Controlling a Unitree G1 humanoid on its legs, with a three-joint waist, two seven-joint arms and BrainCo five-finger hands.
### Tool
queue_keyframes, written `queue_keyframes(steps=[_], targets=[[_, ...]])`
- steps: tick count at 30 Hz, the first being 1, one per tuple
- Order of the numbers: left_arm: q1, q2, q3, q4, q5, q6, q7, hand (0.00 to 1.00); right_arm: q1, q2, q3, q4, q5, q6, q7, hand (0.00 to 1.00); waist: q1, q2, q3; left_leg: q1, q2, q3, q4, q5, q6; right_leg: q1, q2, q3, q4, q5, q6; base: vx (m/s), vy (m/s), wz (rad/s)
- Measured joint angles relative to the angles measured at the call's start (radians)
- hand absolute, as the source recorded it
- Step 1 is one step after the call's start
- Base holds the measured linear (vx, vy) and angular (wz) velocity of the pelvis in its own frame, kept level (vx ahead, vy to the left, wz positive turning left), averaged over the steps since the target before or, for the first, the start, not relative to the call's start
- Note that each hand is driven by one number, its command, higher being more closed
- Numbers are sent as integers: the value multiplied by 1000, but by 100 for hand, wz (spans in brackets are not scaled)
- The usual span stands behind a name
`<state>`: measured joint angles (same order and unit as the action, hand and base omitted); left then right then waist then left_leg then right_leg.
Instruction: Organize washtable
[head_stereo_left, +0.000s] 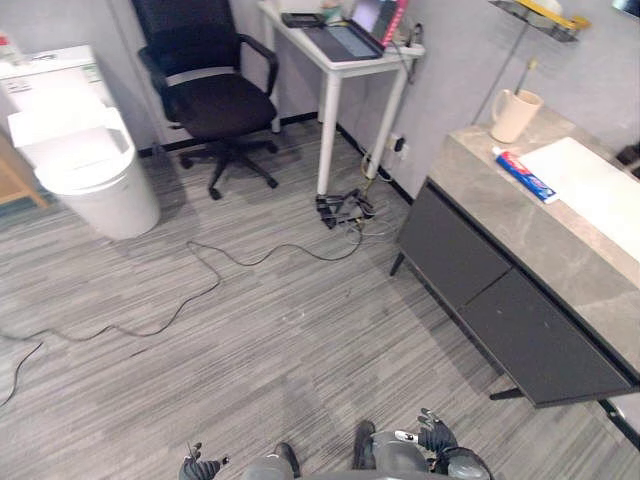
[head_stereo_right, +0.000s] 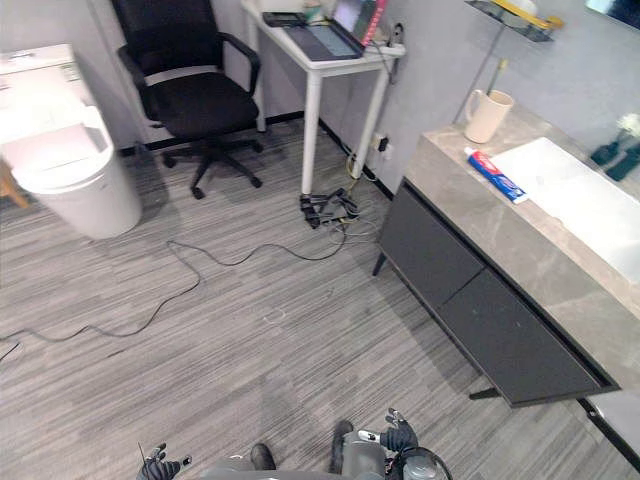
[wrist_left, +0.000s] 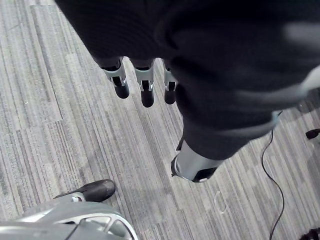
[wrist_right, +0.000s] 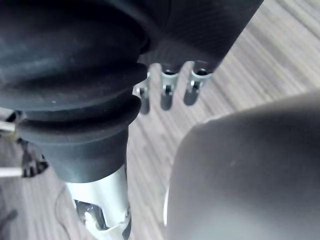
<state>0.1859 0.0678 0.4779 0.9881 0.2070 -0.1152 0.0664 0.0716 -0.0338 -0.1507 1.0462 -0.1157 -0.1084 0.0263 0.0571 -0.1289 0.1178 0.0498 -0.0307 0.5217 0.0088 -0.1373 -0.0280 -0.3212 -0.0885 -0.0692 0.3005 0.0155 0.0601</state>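
Note:
The washtable (head_stereo_left: 478, 182) stands at the right, a grey stone top over a dark cabinet (head_stereo_left: 500, 300). A white sink basin (head_stereo_left: 592, 188) is set into the top. A red, white and blue toothpaste tube (head_stereo_left: 525, 175) lies flat beside the basin. At the far corner stands a cream mug (head_stereo_left: 514, 115) with a toothbrush (head_stereo_left: 524, 75) upright in it. My left hand (wrist_left: 145, 85) hangs low over the floor, fingers straight and holding nothing. My right hand (wrist_right: 167, 90) also hangs at my side, fingers relaxed and empty. Both hands are far from the washtable.
A wall shelf (head_stereo_left: 540, 18) hangs above the washtable, and a small dark vase with a white flower stands at its back. A white toilet (head_stereo_left: 75, 150), a black office chair (head_stereo_left: 210, 90) and a white desk with a laptop (head_stereo_left: 340, 45) line the far side. A power strip and cables (head_stereo_left: 345, 208) lie on the floor.

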Motion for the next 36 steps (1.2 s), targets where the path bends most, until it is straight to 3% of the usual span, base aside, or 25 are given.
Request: queue_keyframes(steps=[1, 2, 4, 6, 7, 8, 10, 11, 13, 14, 15, 16, 17, 18, 19, 20, 21, 23, 25, 27, 29, 30, 31, 33, 36], targets=[[1, -5, 8, 0, 2, 1, -1, 0, 5, -2, -3, 2, 3, 0, 1, 0, -13, -11, -6, 1, -14, 1, 3, -6, 9, -5, 7, 36, 7, 11, -61, 294, -67, -37], [13, -16, 29, -1, 2, 2, -1, 0, 7, -12, -29, 6, 5, 1, 1, 0, -38, 6, -24, 2, -3, -1, 10, -30, -18, -26, 24, 52, 38, 19, -69, 216, -51, -17], [34, -32, 41, -19, 3, 2, -1, 0, 27, -13, -89, 9, 4, 4, 2, 0, -49, 21, -45, 18, 2, 0, 19, -67, -62, -23, 46, 75, 49, -24, -72, 302, 14, -50], [55, -52, 67, -36, 3, 3, -1, 0, 59, -13, -123, 9, -1, 10, 6, 0, -60, 44, -56, 25, 57, 37, 120, -148, -115, -4, 85, 79, 72, -68, -106, 367, 1, -73], [72, -65, 72, -65, 1, 3, -2, 0, 81, -7, -134, 8, 0, 15, 10, 0, -57, 43, -64, -2, 112, 36, 309, -173, -130, 15, 106, 81, 97, -100, -100, 357, -32, -108], [76, -69, 73, -81, -1, 4, -1, 0, 102, -11, -138, 11, 0, 25, 18, 0, -41, 57, -72, -86, 178, -32, 572, -181, -32, 21, 138, 121, 128, -144, -104, 422, -8, -136], [73, -90, 59, -87, -18, 1, -1, 0, 123, -14, -155, 10, 0, 42, 19, 0, -34, 74, -111, -187, 235, -116, 798, -143, 7, 37, 180, 194, 120, -172, -106, 403, 111, -134], [65, -88, 48, -81, -22, 1, -1, 0, 125, -14, -161, 12, 1, 45, 19, 0, -38, 78, -114, -189, 238, -127, 807, -156, 9, 46, 186, 213, 106, -176, -110, 402, 219, -92], [13, -80, 24, -73, -38, -3, 0, 0, 115, -17, -170, 39, 5, 49, 18, 0, -46, 86, -114, -207, 234, -136, 773, -210, 17, 77, 182, 268, 54, -169, -101, 338, 210, -47], [-14, -79, 3, -73, -39, -6, 1, 0, 99, -25, -176, 59, 9, 50, 17, 0, -47, 71, -99, -242, 217, -138, 751, -243, 20, 105, 151, 312, 7, -160, -86, 309, 249, -46], [-33, -75, -10, -75, -41, -14, 0, 0, 79, -28, -175, 77, 9, 50, 17, 0, -47, 44, -84, -277, 186, -142, 697, -247, 21, 136, 99, 348, -32, -151, -73, 289, 260, -44], [-41, -72, -20, -75, -42, -18, 0, 0, 71, -29, -175, 80, 9, 51, 18, 0, -46, 34, -77, -297, 172, -152, 657, -244, 15, 150, 71, 358, -49, -148, -68, 281, 362, -55], [-51, -64, -52, -74, -47, -25, 1, 0, 50, -29, -175, 81, 8, 49, 17, 0, -41, 33, -72, -352, 158, -212, 534, -217, -19, 172, 26, 390, -82, -149, -64, 222, 336, -53], [-52, -64, -56, -75, -48, -27, 0, 0, 37, -33, -175, 86, 8, 48, 17, 0, -40, 40, -68, -372, 160, -251, 476, -194, -44, 185, 12, 408, -100, -152, -59, 277, 457, -89], [-58, -64, -54, -75, -48, -27, 1, 0, 3, -47, -175, 91, 7, 46, 17, 0, -39, 61, -61, -392, 179, -315, 354, -112, -69, 201, -11, 448, -140, -168, -35, 200, 349, -83], [-63, -70, -51, -72, -48, -25, 2, 0, -10, -55, -172, 94, 6, 44, 17, 0, -36, 82, -60, -381, 193, -285, 340, -11, -76, 212, -16, 453, -160, -170, -5, 316, 519, -92], [-77, -64, -53, -43, -47, -22, 5, 0, -21, -44, -148, 84, 4, 41, 21, 0, -39, 92, -52, -358, 185, -224, 339, -8, -14, 225, -33, 398, -142, -169, 36, 275, 418, -72], [-73, -51, -53, -40, -47, -23, 6, 0, -18, -44, -142, 82, -3, 41, 21, 0, -17, 103, -45, -331, 185, -185, 342, -27, 4, 240, -32, 341, -130, -156, 24, 291, 360, -69], [-68, -21, -54, -34, -47, -18, 5, 0, -15, -43, -146, 79, -4, 44, 19, 0, 10, 66, -62, -285, 139, -114, 311, -48, 56, 254, -66, 287, -110, -106, 57, 284, 294, -76], [-69, -15, -55, -16, -47, -10, 5, 0, -16, -44, -147, 62, -4, 39, 17, 0, 16, 65, -60, -211, 102, -56, 261, -60, 74, 212, -93, 254, 7, -104, 55, 189, 237, -75], [-68, -25, -70, -1, -48, -3, 5, 0, -11, -42, -146, 47, -4, 41, 18, 0, 13, 93, -41, -133, 83, -24, 215, -65, 84, 161, -104, 216, 158, -92, 28, 160, 224, -64], [-66, -30, -83, 0, -49, -3, 5, 0, -2, -43, -146, 33, -1, 42, 23, 0, 15, 110, -35, -77, 71, 5, 174, -83, 102, 112, -106, 163, 277, -116, -18, 145, 201, -78], [-61, -25, -84, 3, -49, 0, 5, 0, -1, -46, -127, 27, -3, 39, 21, 0, 10, 110, -31, -45, 55, 29, 146, -95, 105, 66, -103, 132, 345, -174, -33, 110, 135, -67], [-62, -22, -82, 2, -49, -1, 4, 0, -1, -45, -122, 24, -4, 38, 21, 0, 5, 104, -30, -15, 49, 52, 134, -114, 92, 37, -60, 80, 319, -231, -8, 146, 36, -45], [-55, -20, -74, 3, -50, -1, 2, 0, 10, -48, -104, 30, -3, 40, 18, 0, 4, 94, -33, 15, 49, 74, 148, -130, 67, 45, 30, 14, 124, -226, -20, 217, -38, -38]])
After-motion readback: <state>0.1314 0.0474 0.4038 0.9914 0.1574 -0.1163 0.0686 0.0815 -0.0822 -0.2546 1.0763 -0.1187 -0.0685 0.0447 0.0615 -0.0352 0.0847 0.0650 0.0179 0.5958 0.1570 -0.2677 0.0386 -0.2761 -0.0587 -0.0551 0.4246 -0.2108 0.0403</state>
